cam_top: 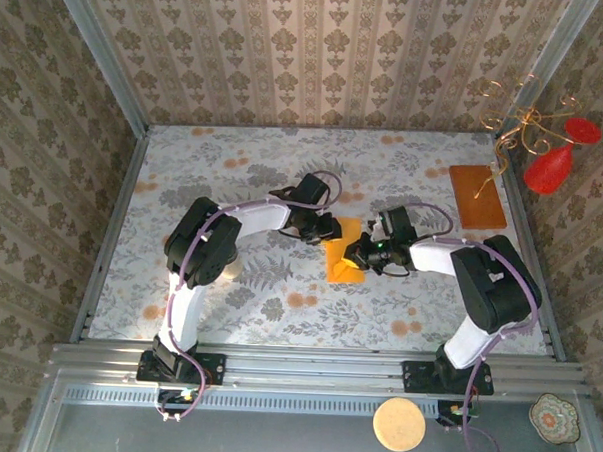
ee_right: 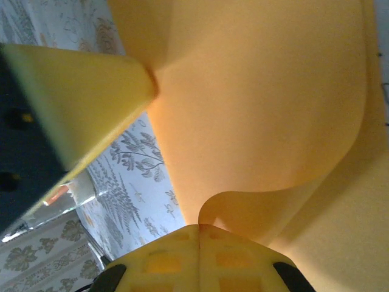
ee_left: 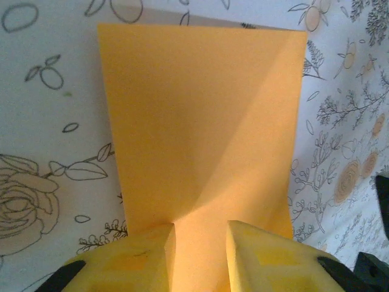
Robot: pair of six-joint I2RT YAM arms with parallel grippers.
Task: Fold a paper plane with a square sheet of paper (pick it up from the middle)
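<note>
The square sheet of paper (cam_top: 342, 260) is bright orange-yellow and lies mid-table between both grippers. In the left wrist view the sheet (ee_left: 200, 121) spreads flat ahead with a soft diagonal bend. My left gripper (ee_left: 200, 234) rests at its near edge, jaws apart, with paper running through the gap. In the right wrist view my right gripper (ee_right: 199, 228) is shut on an edge of the sheet (ee_right: 261, 109), which curls up from the pinch. A yellow finger of the left gripper (ee_right: 79, 91) shows at the upper left. The paper plane is not yet finished.
A brown-orange board (cam_top: 477, 196) lies at the back right, near a red ornament on gold wire (cam_top: 552, 167). A round tan disc (cam_top: 400, 424) and a small patterned dish (cam_top: 556, 414) sit by the near rail. Walls enclose the floral table (cam_top: 228, 303).
</note>
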